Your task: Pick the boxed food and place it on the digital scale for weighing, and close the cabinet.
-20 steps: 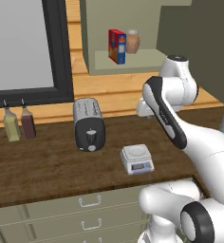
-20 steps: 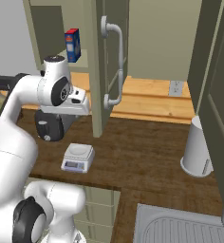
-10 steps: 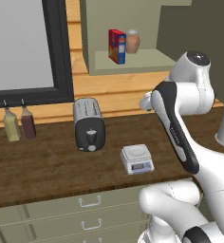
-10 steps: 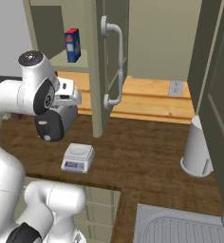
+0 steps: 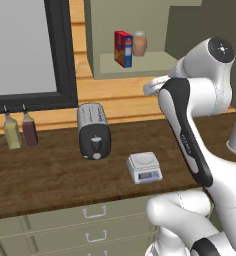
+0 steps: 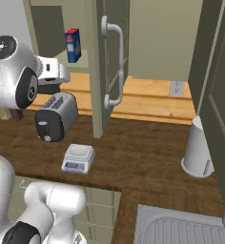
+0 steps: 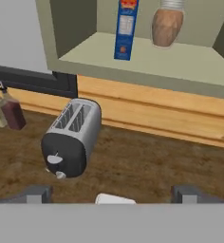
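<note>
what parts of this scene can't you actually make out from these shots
- Claw: in the left base view the arm's own white links cover it; whether it is open or shut cannot be told.
- Boxed food: top cut off by the hand view's upper edge.
- Brown jar: lid cropped there too.
- Digital scale: display too small to read.
- Cabinet: in the right base view its open door hides part of the shelf.

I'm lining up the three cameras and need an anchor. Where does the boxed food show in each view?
Left base view: the boxed food stands on the open cabinet shelf, top centre, left of the brown jar.
Right base view: upper left, on the same shelf, left of the open door.
Hand view: top centre, blue side facing, jar to its right.
Shared landmark: the toaster on the counter below the shelf.
</note>
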